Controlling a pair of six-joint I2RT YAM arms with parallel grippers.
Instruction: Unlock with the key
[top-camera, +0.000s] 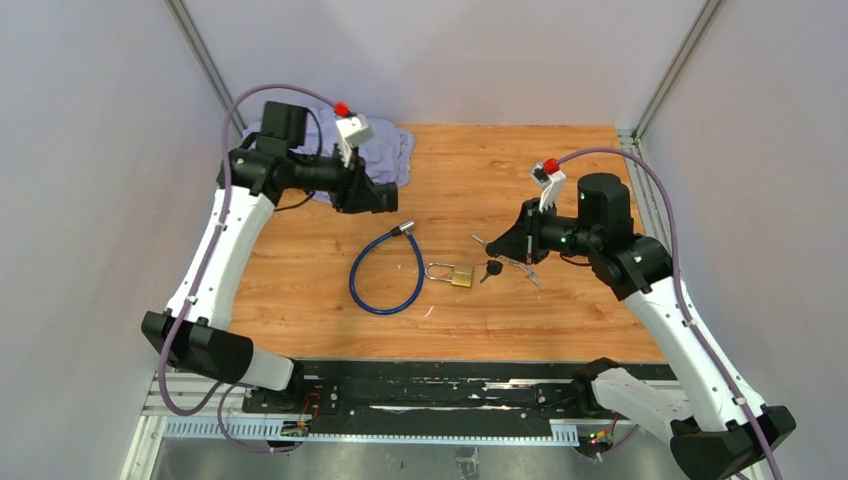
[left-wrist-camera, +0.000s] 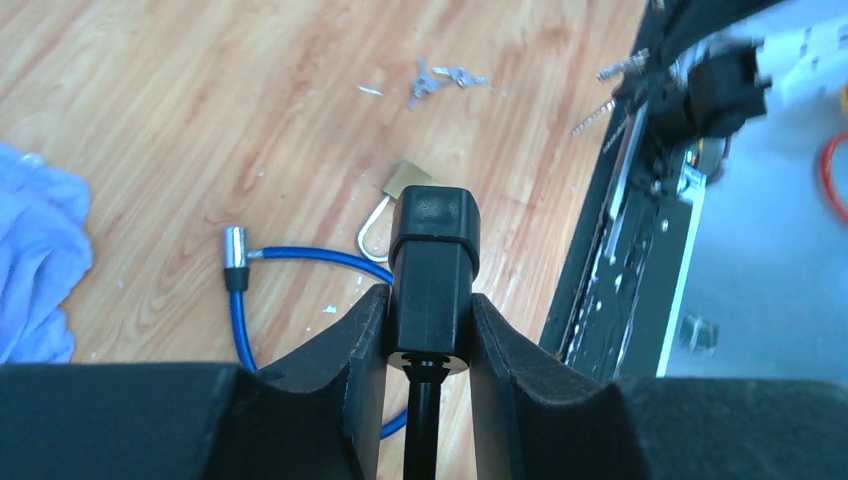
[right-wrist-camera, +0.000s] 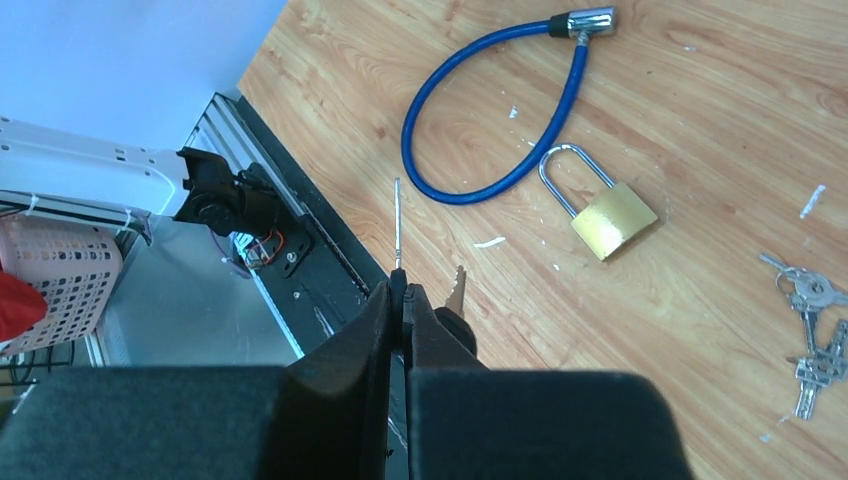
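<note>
Lying on walled wood table (top-camera: 560, 180): padlock (right-wrist-camera: 613, 220) | left tool (left-wrist-camera: 430, 300) clamps black block (left-wrist-camera: 432, 235) | right tool (right-wrist-camera: 403, 290) pinches thin metal strip (right-wrist-camera: 397, 225)

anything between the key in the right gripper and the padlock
Nothing visible. The right gripper is shut on a key, and only bare tabletop lies between its tip and the padlock. The blue cable curves past the shackle side and the spare keys lie off to the other side, both clear of the path.

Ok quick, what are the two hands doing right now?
Left hand: closed on a black plug.
Right hand: closed on a key.
</note>
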